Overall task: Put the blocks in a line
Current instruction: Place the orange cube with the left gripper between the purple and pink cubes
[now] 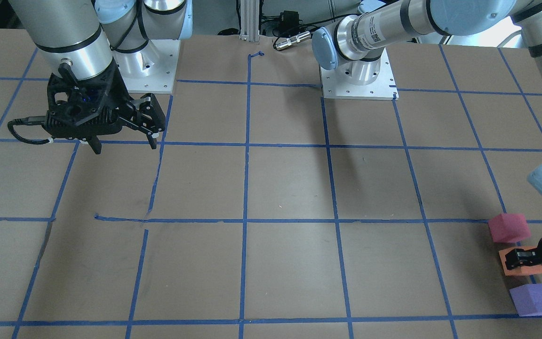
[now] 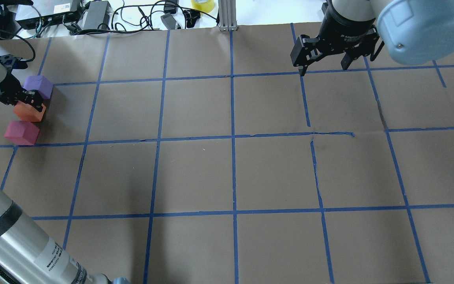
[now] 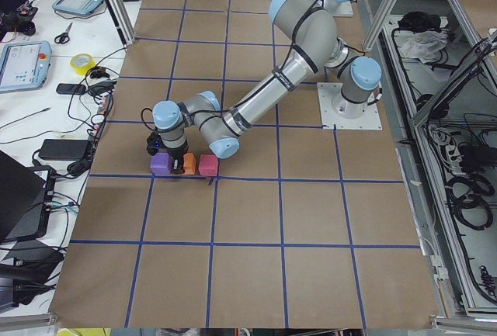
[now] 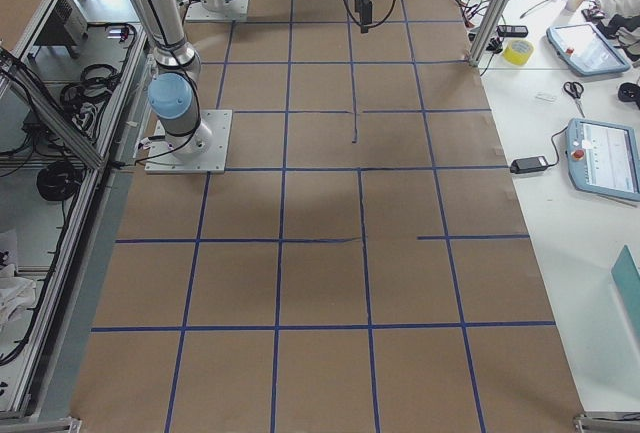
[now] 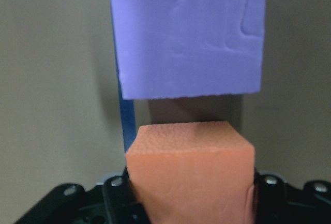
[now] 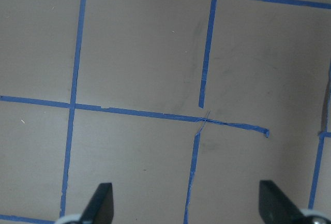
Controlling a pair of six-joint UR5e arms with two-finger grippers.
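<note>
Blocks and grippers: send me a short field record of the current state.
Row order: purple block, orange block, pink block
Gap: visible between purple block and orange block
Left gripper: shut on orange block
Right gripper: open, empty, far from the blocks
</note>
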